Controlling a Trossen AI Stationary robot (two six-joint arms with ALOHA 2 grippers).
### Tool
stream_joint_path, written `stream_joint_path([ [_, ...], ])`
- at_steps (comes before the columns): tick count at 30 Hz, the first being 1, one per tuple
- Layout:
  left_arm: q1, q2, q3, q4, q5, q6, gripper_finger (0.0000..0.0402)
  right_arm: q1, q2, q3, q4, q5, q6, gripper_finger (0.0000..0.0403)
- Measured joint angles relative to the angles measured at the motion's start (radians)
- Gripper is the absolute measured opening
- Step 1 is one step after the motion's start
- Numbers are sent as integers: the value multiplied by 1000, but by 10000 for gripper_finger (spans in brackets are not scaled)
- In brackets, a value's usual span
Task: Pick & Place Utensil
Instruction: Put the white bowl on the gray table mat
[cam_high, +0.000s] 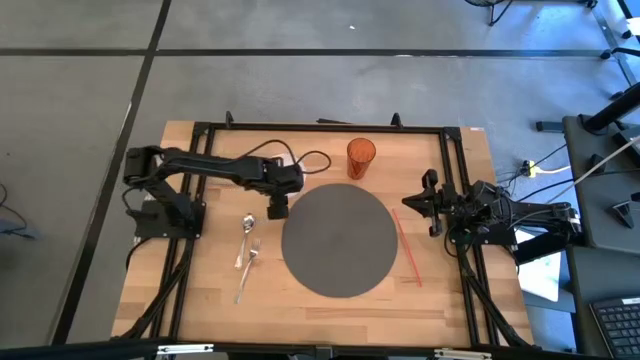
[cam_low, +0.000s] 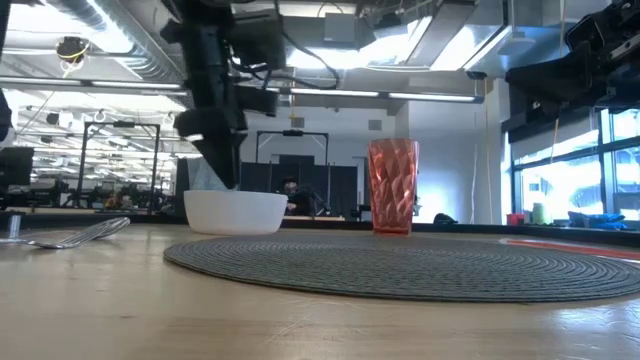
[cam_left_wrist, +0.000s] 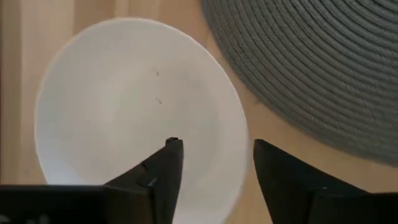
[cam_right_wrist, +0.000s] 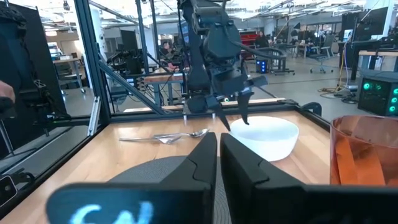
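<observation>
A spoon and a fork lie flat on the wooden table, left of the round grey placemat. A white bowl stands beyond them, off the mat's far left edge. My left gripper hangs open just above it, pointing steeply down. One finger is over the bowl's hollow and the other is over its rim on the mat side. In the high view the gripper hides the bowl. My right gripper waits shut at the table's right edge, level, holding nothing.
An orange faceted cup stands at the far edge of the mat. A thin red stick lies on the wood right of the mat. Black frame rails run around the tabletop. Bare wood shows along the near edge.
</observation>
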Motion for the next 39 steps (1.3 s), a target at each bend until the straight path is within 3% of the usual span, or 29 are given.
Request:
stream_joint_path([
  [9, 34, 59, 14, -9, 59, -42, 205, 0, 0, 0, -1, 0, 0, 23],
  [22, 51, 106, 14, 25, 21, -43, 187, 0, 1, 0, -8, -1, 0, 23],
  [26, 51, 106, 14, 21, 10, -43, 150, 0, 1, 0, -8, -1, 0, 23],
  [33, 50, 105, 14, 21, 10, -9, 20, 0, 1, 0, -8, -1, 3, 23],
  [39, 35, 105, 14, 18, 2, 1, 5, 0, 1, 0, -8, -1, 0, 23],
])
